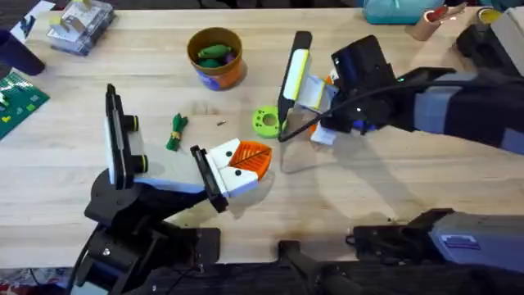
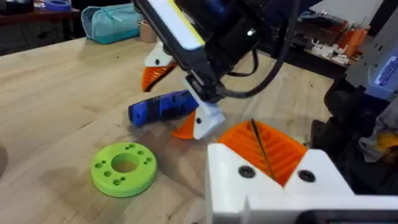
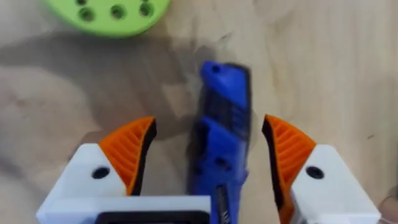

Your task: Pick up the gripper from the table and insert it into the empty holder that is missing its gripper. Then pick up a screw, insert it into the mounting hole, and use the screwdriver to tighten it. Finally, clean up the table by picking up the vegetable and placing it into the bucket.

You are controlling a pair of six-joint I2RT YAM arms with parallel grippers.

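Note:
A blue screwdriver (image 3: pixel 221 130) lies on the table between the fingers of my right gripper (image 3: pixel 208 149), which is open around it. In the overhead view the right gripper (image 1: pixel 323 124) sits just right of a green disc with holes (image 1: pixel 265 121). My left gripper (image 1: pixel 244 160) is shut, with its orange pads (image 2: pixel 280 146) together, just below the disc. A small screw (image 1: pixel 221 124) and a green vegetable (image 1: pixel 176 131) lie left of the disc. The orange bucket (image 1: pixel 228 75) at the back holds green vegetables. A black and yellow bar (image 1: pixel 295 74) is part of the right gripper.
A black upright plate with two yellow-tipped pegs (image 1: pixel 116 135), part of my left gripper, stands at the left, above my left arm's base. A clear plastic box (image 1: pixel 80 24) and a green board (image 1: pixel 16 102) lie at the far left. A teal pouch (image 2: pixel 112 22) rests at the table's far edge.

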